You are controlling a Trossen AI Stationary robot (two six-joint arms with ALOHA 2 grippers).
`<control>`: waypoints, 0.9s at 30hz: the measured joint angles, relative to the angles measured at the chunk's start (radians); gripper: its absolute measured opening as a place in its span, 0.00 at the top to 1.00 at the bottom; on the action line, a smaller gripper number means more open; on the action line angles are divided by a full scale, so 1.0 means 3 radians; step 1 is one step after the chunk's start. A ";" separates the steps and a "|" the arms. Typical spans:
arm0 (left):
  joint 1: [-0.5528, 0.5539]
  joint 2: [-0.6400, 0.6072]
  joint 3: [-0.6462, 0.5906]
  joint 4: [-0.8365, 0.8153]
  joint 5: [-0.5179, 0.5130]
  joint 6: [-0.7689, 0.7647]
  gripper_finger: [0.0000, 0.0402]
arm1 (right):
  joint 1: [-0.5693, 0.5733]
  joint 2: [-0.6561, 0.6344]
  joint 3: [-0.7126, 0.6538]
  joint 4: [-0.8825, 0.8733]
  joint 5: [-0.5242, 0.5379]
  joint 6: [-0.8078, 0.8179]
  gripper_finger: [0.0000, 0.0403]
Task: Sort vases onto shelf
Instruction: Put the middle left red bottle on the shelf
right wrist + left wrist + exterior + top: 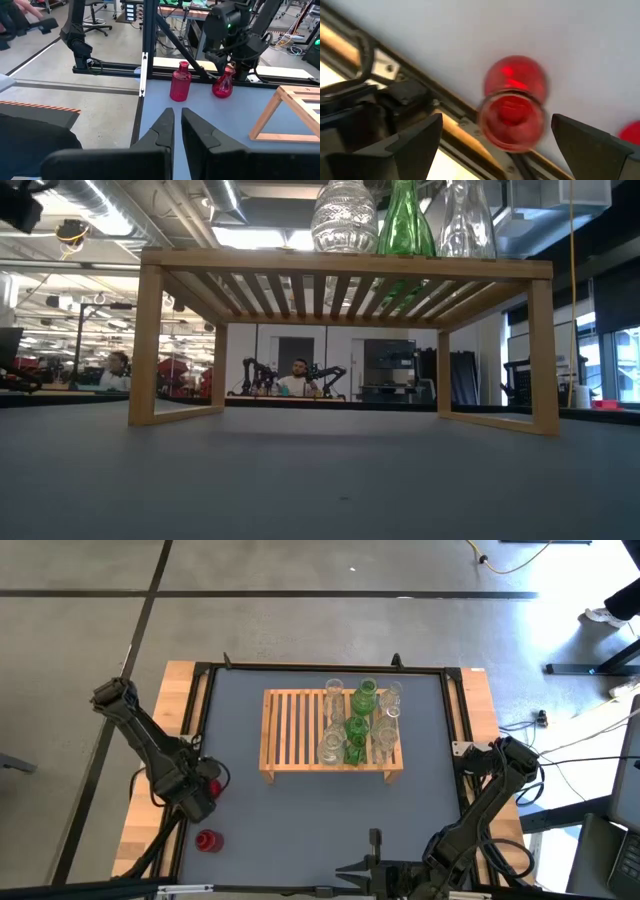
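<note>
vases first: a cluster of clear and green ones stands on the right half of the shelf, which sits mid-table toward the far side, and from table height three of them show on top, a clear one, a green one and another clear one. two red ones are off the rack at the table's left side: a round-bellied red vase right under the left gripper, and a second red vase nearer the front edge. the left gripper hovers over that round one with its fingers spread wide, the vase's mouth between them, nothing gripped. the right gripper waits near the middle of the table's front edge, fingers pressed nearly together and empty, looking across at both red vases
</note>
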 joint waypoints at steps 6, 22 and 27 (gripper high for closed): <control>0.0000 0.0000 -0.0152 0.0202 0.0040 0.0008 0.08 | 0.0000 0.0000 0.0000 -0.0001 0.0001 0.0000 0.94; -0.0019 -0.0003 -0.0212 0.0354 -0.0096 0.0186 0.28 | 0.0000 0.0000 0.0000 -0.0001 0.0005 0.0000 0.94; -0.0019 -0.0003 -0.0212 0.0352 -0.0067 0.0270 0.42 | -0.0014 0.0000 0.0000 -0.0001 0.0002 -0.0001 0.94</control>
